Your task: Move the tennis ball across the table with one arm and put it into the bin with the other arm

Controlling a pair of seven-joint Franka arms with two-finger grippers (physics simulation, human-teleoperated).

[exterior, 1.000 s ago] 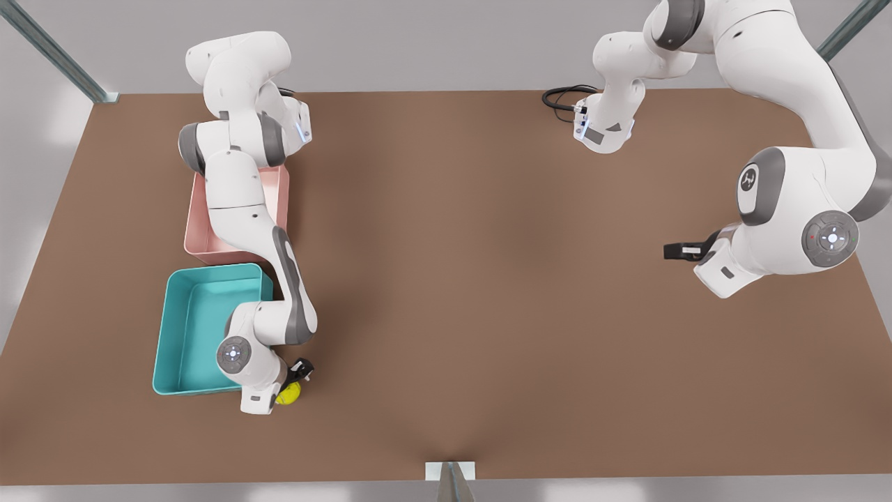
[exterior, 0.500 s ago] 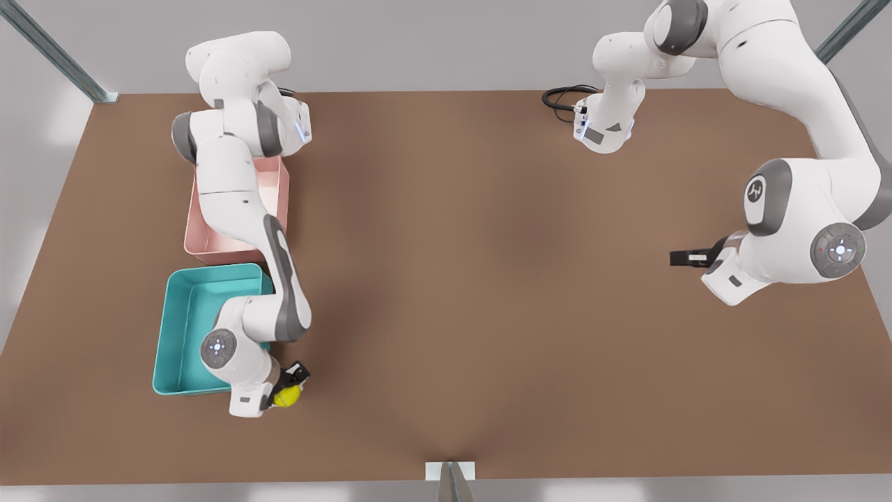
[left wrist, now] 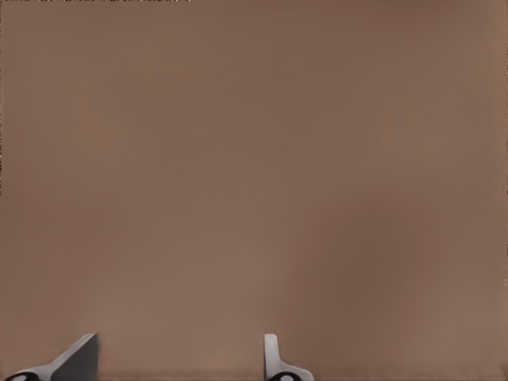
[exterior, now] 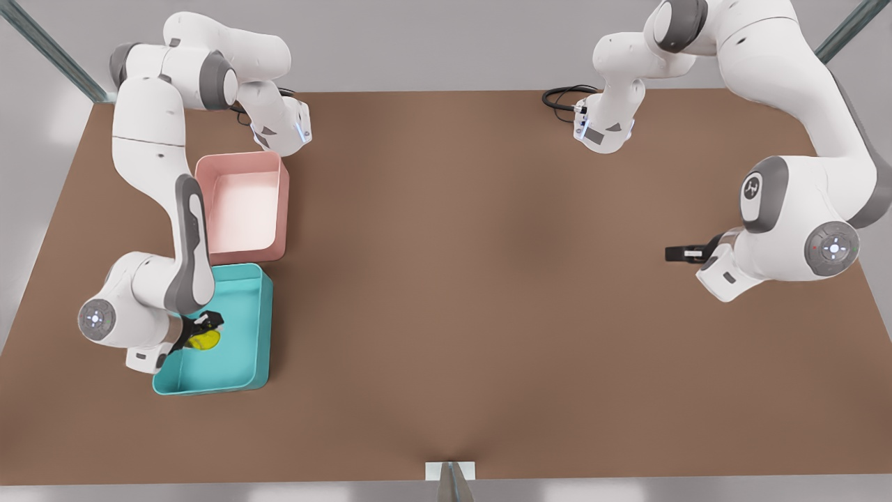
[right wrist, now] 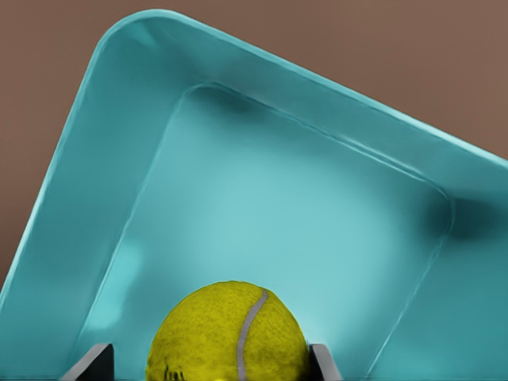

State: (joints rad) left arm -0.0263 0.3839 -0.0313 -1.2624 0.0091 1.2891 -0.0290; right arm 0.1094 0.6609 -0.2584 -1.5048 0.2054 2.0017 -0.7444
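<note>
The right gripper [exterior: 198, 335] hangs over the open teal bin [exterior: 259, 328], on the side of it nearer the front view's left, with the tennis ball [exterior: 204, 340] loose between its two opened fingers. In the right wrist view the ball [right wrist: 230, 333] sits nearer the right-hand fingertip, with a clear gap between it and the left-hand one, and the bin floor [right wrist: 302, 214] lies directly beneath, its rounded walls rising all around. The ball is being let go above the bin floor, inside the line of its rim. A pink tray [exterior: 279, 202] stands just beyond the bin, close to the arm's forearm. The left gripper [exterior: 677, 253] waits well apart at the front view's right, above the bare brown table [exterior: 453, 279]; in the left wrist view its fingers [left wrist: 79, 361] stand spread with nothing between them and only tabletop [left wrist: 254, 175] below.
</note>
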